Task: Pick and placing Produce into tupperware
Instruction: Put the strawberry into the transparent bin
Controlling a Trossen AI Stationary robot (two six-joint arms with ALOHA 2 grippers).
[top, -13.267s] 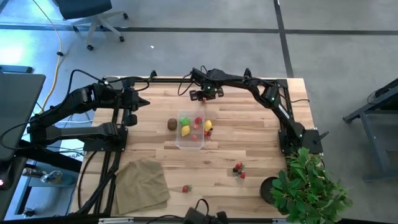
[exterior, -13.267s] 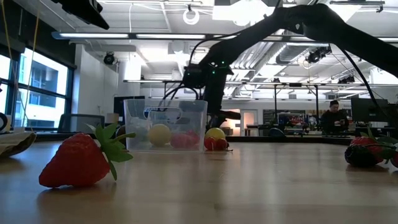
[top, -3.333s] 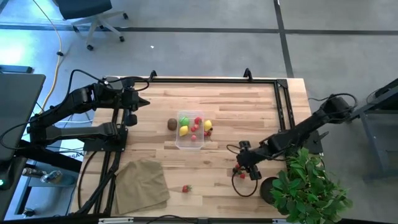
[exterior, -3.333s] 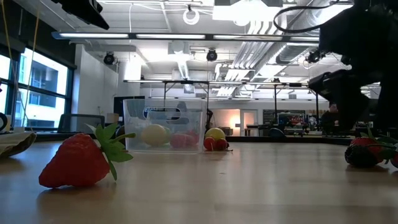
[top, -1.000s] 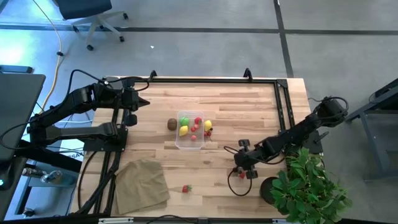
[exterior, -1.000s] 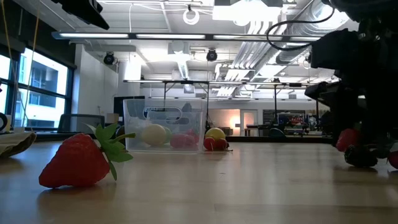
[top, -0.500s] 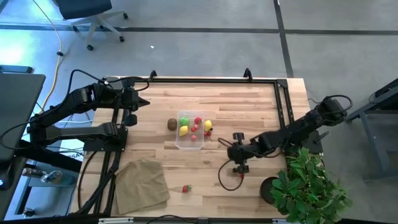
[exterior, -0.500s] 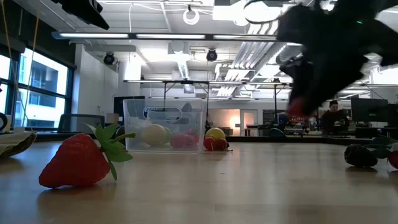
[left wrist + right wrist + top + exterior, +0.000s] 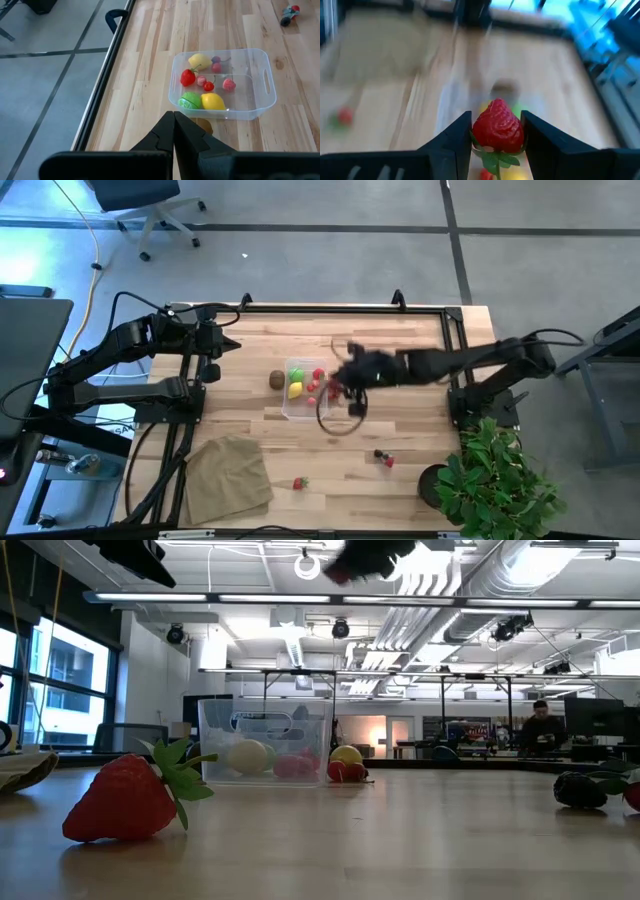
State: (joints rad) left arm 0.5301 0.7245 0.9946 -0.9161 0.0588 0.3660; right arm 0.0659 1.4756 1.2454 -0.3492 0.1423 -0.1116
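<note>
My right gripper (image 9: 496, 132) is clamped on a red strawberry (image 9: 498, 126), one finger pressed to each side of it, leafy stem end pointing back toward my wrist. In the high view that gripper (image 9: 352, 385) is raised above the table (image 9: 420, 340), just beside the tupperware (image 9: 306, 412) on its right side.

Tupperware contents, from my left wrist view: the clear tub (image 9: 265, 80) stands upright on the wood. Inside it I count a yellow lemon (image 9: 213, 101) and a green ball (image 9: 190, 99) side by side at one end, one larger red berry (image 9: 188, 77), and several small red and pinkish berries (image 9: 228, 84) scattered between them.

Outside the tub: a brown kiwi (image 9: 276, 380) lies just beside its left wall. A strawberry (image 9: 298, 483) lies alone near the table's front edge, well apart from the tub. A dark berry and a red one (image 9: 384, 457) sit together toward the front right.

My left gripper (image 9: 173, 125) is fully closed on nothing, parked at the table's left rear, its camera looking toward the tub.
</note>
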